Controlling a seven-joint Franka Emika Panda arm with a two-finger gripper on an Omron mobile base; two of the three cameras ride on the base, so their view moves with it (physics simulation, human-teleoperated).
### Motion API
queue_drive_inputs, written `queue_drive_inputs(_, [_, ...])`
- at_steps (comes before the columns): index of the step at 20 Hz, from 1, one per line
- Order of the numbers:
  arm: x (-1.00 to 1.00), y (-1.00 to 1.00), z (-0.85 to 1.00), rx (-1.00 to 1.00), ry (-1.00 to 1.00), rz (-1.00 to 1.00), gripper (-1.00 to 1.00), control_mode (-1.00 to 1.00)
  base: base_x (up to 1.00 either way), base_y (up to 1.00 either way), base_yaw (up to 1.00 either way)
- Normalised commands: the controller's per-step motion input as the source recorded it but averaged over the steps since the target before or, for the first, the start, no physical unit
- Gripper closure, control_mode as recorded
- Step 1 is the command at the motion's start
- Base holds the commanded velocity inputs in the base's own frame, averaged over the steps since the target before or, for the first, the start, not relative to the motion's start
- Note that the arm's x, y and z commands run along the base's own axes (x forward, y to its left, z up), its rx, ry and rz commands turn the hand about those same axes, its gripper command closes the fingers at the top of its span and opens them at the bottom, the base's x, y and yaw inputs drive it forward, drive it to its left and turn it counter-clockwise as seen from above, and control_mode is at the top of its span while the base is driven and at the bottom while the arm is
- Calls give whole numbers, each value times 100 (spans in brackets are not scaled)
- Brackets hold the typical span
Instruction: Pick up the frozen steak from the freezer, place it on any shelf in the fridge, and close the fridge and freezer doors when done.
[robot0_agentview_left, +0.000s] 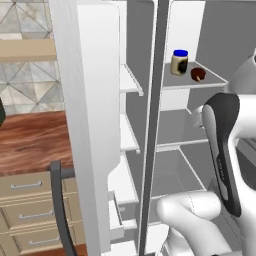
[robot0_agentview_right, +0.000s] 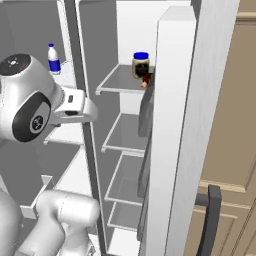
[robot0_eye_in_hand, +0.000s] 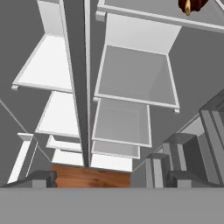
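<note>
My pincer: spread, empty. Risk: fingers clipping the divider just ahead when I back away.

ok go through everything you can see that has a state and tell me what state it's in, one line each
Freezer door: open.
Fridge door: open.
Jar: upright on the top fridge shelf, blue lid on.
Steak: lying on the top fridge shelf beside the jar.
Bottle: upright on a freezer shelf, cap on.
Drawers: shut.
Gripper: holding nothing, open.
</note>
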Motion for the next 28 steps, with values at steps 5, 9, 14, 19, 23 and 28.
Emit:
queue_drive_inputs(5, [0,0,0,0,0,0,-100,100,-45,1,0])
queue_drive_inputs(9, [0,0,0,0,0,0,-100,100,-46,0,0])
queue_drive_inputs(14, [0,0,0,0,0,0,-100,100,-42,0,0])
queue_drive_inputs(19, [0,0,0,0,0,0,-100,100,-49,-3,0])
queue_drive_inputs(23, [0,0,0,0,0,0,-100,100,-51,0,0])
queue_drive_inputs(28, [0,0,0,0,0,0,-100,100,-46,0,0])
